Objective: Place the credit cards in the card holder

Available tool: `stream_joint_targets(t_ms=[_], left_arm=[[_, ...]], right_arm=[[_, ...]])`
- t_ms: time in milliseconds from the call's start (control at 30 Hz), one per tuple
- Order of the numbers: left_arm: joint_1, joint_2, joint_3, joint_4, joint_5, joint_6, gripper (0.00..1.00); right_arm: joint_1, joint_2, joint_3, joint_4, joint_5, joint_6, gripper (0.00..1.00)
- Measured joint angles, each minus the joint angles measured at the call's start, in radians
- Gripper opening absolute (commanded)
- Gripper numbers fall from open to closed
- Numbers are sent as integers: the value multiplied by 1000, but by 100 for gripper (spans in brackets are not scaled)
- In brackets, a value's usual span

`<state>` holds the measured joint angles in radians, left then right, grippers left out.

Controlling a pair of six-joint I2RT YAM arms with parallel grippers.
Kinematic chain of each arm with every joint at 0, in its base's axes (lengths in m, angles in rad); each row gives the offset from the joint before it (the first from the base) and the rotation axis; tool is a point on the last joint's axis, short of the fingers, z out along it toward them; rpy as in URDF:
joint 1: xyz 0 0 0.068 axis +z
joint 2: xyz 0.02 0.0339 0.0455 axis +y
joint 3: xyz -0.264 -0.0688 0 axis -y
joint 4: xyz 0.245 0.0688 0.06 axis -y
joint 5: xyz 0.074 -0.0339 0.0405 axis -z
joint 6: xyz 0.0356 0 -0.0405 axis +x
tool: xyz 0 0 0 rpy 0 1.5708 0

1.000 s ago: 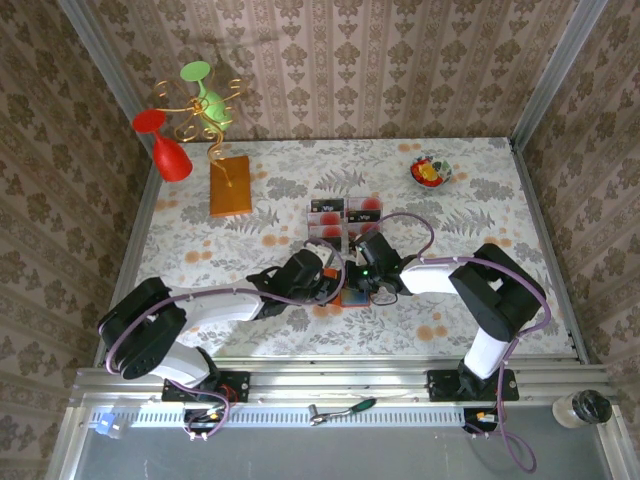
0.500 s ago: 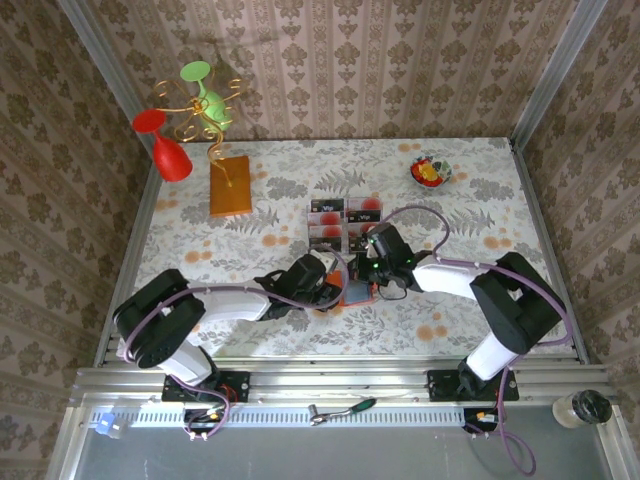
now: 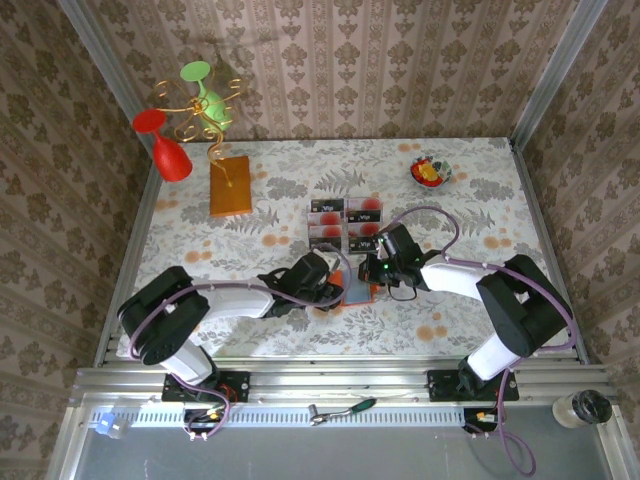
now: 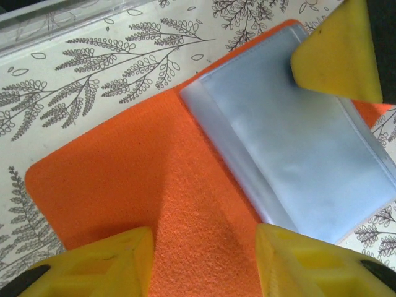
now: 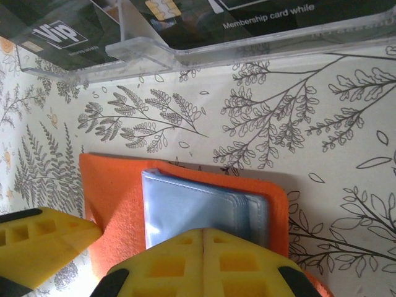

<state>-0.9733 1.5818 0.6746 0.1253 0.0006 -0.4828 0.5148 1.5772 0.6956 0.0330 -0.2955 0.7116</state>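
The card holder (image 3: 357, 290) is found lying open near the centre of the table (image 3: 480, 190), its grey-blue inside turned up. Compared with a second ago, that inside is now uncovered from above. The right gripper (image 3: 380, 270) has been drawn off toward 2 o'clock of the holder, while the left gripper (image 3: 325, 288) is kept at its 9 o'clock.

In the left wrist view the left gripper's fingers (image 4: 93, 266) are seen spread well apart over the orange flap, with nothing gripped. In the right wrist view the right gripper's jaws are seen closed together with nothing visible between them, and the tip is set at the grey-blue pocket.

The credit cards (image 3: 345, 222) are noted in a clear tray (image 5: 142, 52) at 12 o'clock, just beyond the holder. No card is seen in the holder yet. The holder is judged opened and ready, so fetching a card is judged the next step.
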Motion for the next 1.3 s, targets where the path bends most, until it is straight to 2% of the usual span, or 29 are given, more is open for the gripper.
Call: stream_joint_targets(t_ms=[400, 733, 867, 1033, 1133, 1300], left_arm=[[6, 34, 55, -44, -8, 29, 65], [6, 34, 57, -48, -8, 32, 67], [6, 37, 69, -64, -12, 35, 65], [6, 58, 99, -103, -31, 50, 54], [5, 65, 108, -120, -42, 61, 51], [4, 73, 112, -128, -54, 61, 47]], right_arm=[[3, 0, -67, 67, -8, 6, 4], [24, 17, -66, 101, -16, 35, 4], [27, 21, -63, 103, -19, 48, 4], [27, 22, -63, 106, -21, 55, 5], [27, 22, -61, 106, -26, 61, 10], [30, 17, -49, 98, -27, 77, 35]])
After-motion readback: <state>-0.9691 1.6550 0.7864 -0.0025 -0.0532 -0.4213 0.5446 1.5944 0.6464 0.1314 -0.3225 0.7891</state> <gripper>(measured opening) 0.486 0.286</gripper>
